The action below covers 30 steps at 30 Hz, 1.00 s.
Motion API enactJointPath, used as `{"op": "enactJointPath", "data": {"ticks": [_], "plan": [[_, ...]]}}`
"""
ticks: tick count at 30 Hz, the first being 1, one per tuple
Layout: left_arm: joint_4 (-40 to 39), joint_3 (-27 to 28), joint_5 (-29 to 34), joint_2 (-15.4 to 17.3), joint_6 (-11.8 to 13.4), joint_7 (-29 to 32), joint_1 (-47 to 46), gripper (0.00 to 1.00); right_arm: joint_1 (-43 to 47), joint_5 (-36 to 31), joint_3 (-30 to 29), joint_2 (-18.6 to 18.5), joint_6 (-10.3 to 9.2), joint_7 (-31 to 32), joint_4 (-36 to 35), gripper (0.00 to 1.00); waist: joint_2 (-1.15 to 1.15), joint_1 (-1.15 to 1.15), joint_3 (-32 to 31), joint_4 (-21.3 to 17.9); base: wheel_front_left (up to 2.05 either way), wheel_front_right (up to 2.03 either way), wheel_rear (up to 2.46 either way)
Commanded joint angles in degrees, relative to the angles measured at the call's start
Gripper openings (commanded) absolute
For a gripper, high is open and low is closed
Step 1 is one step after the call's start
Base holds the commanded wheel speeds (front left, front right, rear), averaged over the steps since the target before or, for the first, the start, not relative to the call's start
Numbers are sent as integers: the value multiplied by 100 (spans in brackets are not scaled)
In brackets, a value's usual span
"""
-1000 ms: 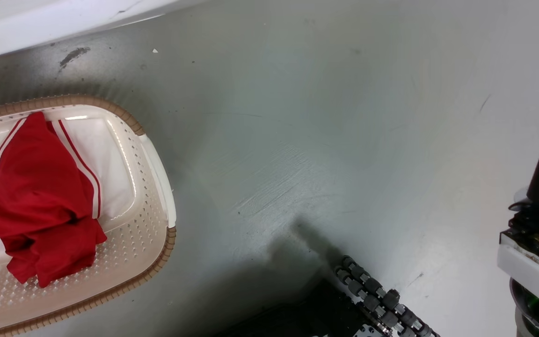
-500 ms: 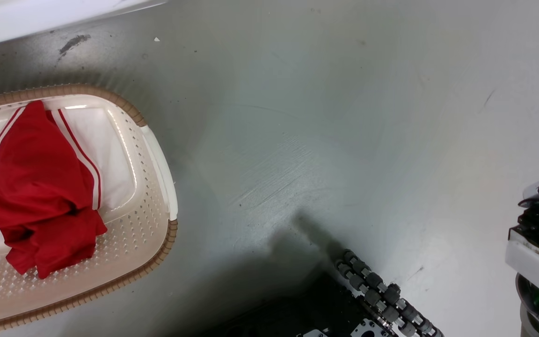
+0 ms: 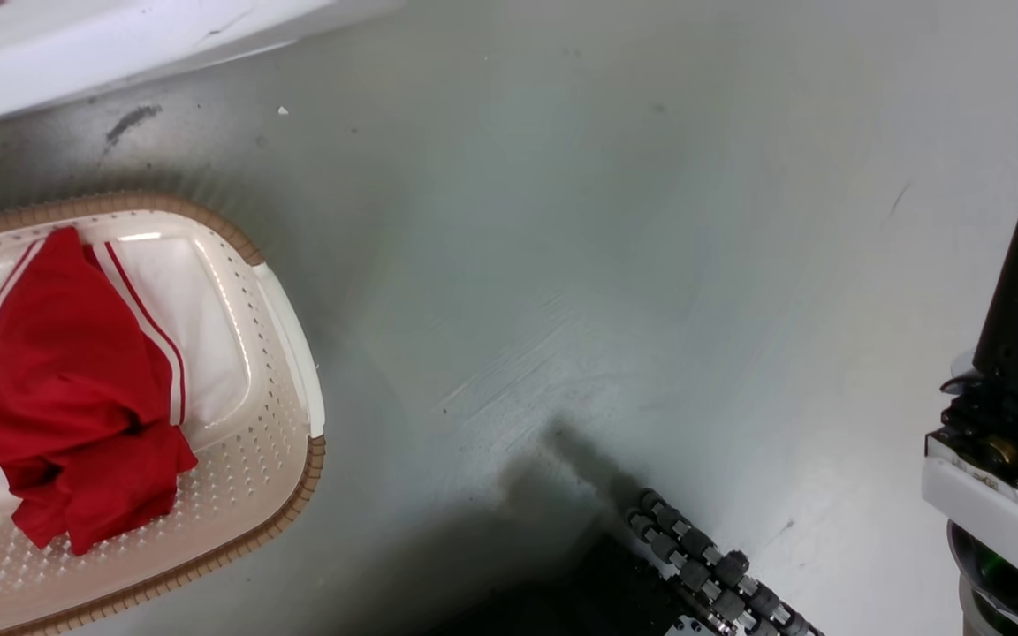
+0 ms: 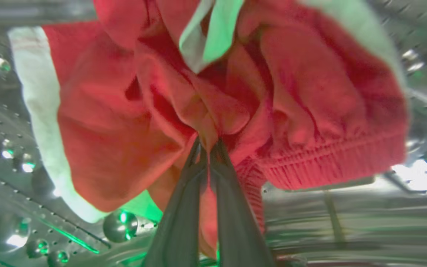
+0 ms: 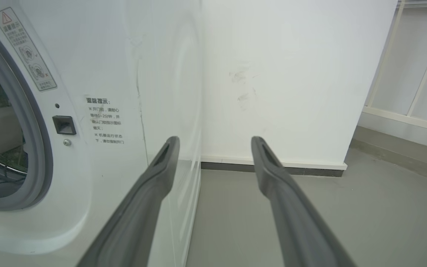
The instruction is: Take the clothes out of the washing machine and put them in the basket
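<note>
Left gripper [image 4: 207,142] clamped on a crumpled bright red, white-trimmed garment [image 4: 124,122] inside the perforated steel drum [image 4: 6,155].
Right gripper [image 5: 215,142] gapes empty before the white front-loading washing machine [image 5: 117,55]. Another red garment [image 3: 58,371] already lies in the low cream plastic basket [image 3: 253,468], so this lift-out and transfer remain.

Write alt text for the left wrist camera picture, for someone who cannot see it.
The left hand, its two dark fingers closed together, pinches a crumpled red garment with white trim, inside a perforated steel drum.
</note>
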Motion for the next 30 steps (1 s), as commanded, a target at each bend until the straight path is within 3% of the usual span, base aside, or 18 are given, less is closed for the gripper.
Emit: {"op": "enactJointPath", "data": {"ticks": [1, 10, 30], "plan": [[-14, -60, -132, 9, 0, -142, 128, 0, -72, -5, -1, 3, -2, -13, 29, 100, 0, 0, -133, 6, 0, 0, 0], [55, -199, -674, -159, 0, -1041, 892, 0, -42, -244, 50, 2, -2, -13, 142, 100, 0, 0, -627, 244, 0, 0, 0], [267, -145, -1322, -603, 42, -4124, 3055, 0, 545, -763, 101, 1, -2, -13, 662, 100, 0, 0, -2182, 734, 0, 0, 0]]}}
